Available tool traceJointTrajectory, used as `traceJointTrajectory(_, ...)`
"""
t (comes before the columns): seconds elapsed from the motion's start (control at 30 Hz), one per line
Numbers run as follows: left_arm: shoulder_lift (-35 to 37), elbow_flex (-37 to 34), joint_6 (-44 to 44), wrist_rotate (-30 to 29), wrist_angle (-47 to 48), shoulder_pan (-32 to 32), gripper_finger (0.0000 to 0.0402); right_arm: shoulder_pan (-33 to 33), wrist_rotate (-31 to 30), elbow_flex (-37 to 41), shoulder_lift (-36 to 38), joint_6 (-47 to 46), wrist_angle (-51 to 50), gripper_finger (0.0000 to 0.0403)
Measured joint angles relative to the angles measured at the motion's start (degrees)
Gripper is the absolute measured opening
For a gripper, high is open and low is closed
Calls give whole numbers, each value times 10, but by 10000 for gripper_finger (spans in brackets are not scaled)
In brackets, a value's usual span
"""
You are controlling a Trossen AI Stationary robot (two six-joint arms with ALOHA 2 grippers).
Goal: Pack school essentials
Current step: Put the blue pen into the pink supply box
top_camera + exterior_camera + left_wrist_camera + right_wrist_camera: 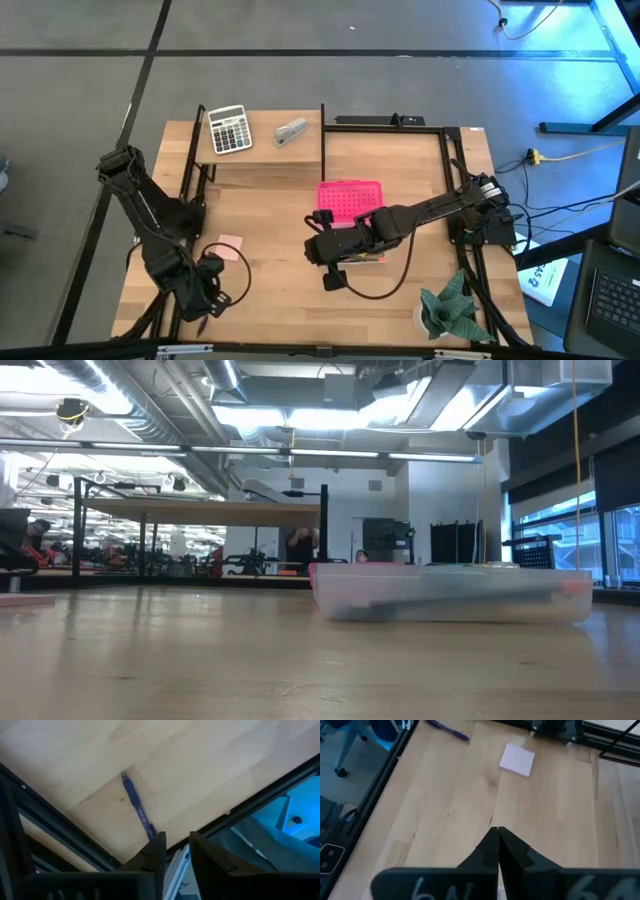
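Pale wooden planks made up the counter [270, 200], framed by black rails, with a raised shelf at the far left corner carrying a calculator [228, 129] and a stapler [291, 131]. Near the middle sat a pink tray [350, 197], seen from table height as a shallow translucent box [450, 593] with blurred contents that could not be made out.

At the near left corner the left pincer [174, 851] hung over the counter's edge, its fingers slightly parted with nothing between them. A blue pen [138, 807] lay flat just beyond those fingertips, its long axis running away from the pincer across the wood grain, the near end almost at the fingers.

Just left of the tray, the right pincer [498, 836] hovered over bare wood, clenched tight on nothing. A pale pink note pad [517, 759] lay flat well ahead of it, slightly turned against the planks, between the two arms. The same pen [448, 730] lay farther off, beyond the pad, pointing slantwise toward the counter's edge.
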State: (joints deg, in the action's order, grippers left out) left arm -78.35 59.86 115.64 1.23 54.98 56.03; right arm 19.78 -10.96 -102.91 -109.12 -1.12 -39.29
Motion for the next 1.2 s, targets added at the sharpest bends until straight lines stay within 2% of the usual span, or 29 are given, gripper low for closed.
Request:
traceJointTrajectory(0.23, -27, 0, 27, -5, -9, 12, 110, 3, 0, 0, 0, -1, 0, 4)
traceJointTrajectory(0.8, -168, 0, 58, 0, -10, 25, 110, 3, -1, 0, 0, -16, 0, 4)
traceJointTrajectory(1.2, -203, -12, 93, 0, -14, 25, 112, 3, -1, 0, 0, -17, 0, 4)
